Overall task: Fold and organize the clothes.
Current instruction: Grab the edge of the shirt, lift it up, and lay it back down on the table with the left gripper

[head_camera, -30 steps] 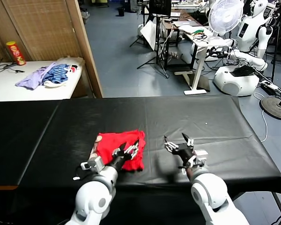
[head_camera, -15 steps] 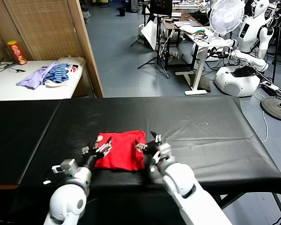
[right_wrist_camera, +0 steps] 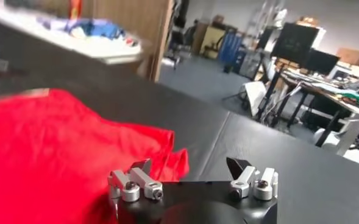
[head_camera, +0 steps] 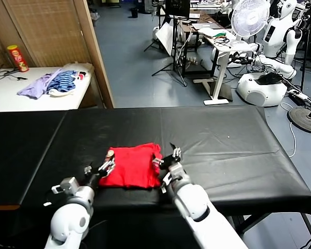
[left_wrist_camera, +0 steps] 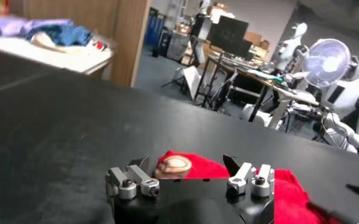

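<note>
The red T-shirt (head_camera: 132,166) lies folded on the black tabletop (head_camera: 223,140), long axis 9-to-3. Left tool (head_camera: 100,169) at its 9 o'clock edge, right tool (head_camera: 166,158) at 3, both open, equally near.

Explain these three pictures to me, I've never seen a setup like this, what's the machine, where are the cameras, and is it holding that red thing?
This is a two-armed robot standing at a black table. The wide picture comes from a camera on its head, looking down at its own arms. The other two come from cameras on its wrists, so each shows that arm's metal fingers up close.

On the table lies a red T-shirt, folded into a small bundle. The left gripper sits at one side edge of it and the right gripper at the other. Both are open, and neither holds anything.

Farther back, a white side table carries other clothes and a red can.
</note>
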Tool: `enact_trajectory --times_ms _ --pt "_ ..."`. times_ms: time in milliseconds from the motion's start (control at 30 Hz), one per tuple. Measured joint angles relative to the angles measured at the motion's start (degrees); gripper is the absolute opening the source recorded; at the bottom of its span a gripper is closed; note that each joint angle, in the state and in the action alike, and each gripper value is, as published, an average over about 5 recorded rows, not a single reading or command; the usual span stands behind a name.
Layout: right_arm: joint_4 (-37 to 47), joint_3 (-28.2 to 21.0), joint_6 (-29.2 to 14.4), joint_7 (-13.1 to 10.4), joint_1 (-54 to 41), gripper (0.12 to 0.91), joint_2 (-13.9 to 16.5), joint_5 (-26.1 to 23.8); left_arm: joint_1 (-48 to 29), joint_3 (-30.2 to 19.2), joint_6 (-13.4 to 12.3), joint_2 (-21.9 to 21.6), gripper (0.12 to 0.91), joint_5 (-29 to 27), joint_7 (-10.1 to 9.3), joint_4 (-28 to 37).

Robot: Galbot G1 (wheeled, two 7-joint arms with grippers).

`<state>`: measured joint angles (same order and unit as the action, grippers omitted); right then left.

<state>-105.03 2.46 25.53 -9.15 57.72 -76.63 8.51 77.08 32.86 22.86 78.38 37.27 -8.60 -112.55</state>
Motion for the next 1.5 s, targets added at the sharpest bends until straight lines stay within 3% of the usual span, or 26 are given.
enact_trajectory --times_ms 167,333,433,700,767,900,1133,1367,1500 --pt "-4.3 3.0 0.1 -0.4 1.5 0.798 0.9 8.4 0.3 2.2 1.7 0.4 0.798 8.8 0.04 1.1" --pt "-7.0 4.7 0.0 -0.3 2.9 0.798 0.8 10.9 0.1 3.6 3.0 0.6 0.767 16.6 0.32 2.1" --pt "-7.9 5.2 0.0 -0.3 3.5 0.798 0.6 11.4 0.0 4.0 3.1 0.7 0.643 18.1 0.57 2.9" --pt "-9.6 7.2 1.0 -1.1 5.1 0.798 0.4 11.1 -0.1 3.8 2.9 0.7 0.197 15.5 0.94 3.9" --pt "-10.1 7.8 2.6 -2.4 5.6 0.798 0.0 9.5 0.0 3.4 2.5 0.7 0.146 12.6 0.87 3.4" --pt "-10.9 9.3 6.0 -4.4 7.1 0.798 -0.4 5.0 0.2 2.5 1.1 0.5 0.145 3.5 0.67 1.9" --pt "-12.4 11.4 7.8 -4.5 10.5 0.798 -0.2 1.1 0.0 2.3 -1.9 -2.5 0.14 -20.6 2.09 0.8" --pt "-13.6 13.0 7.8 -4.5 12.4 0.798 -0.9 0.6 1.2 6.2 -3.3 -11.5 0.14 -44.5 2.18 1.4" --pt "-14.0 13.8 7.9 -4.5 12.5 0.798 -1.4 0.5 2.3 10.1 -3.4 -16.7 0.14 -54.5 2.29 0.2"
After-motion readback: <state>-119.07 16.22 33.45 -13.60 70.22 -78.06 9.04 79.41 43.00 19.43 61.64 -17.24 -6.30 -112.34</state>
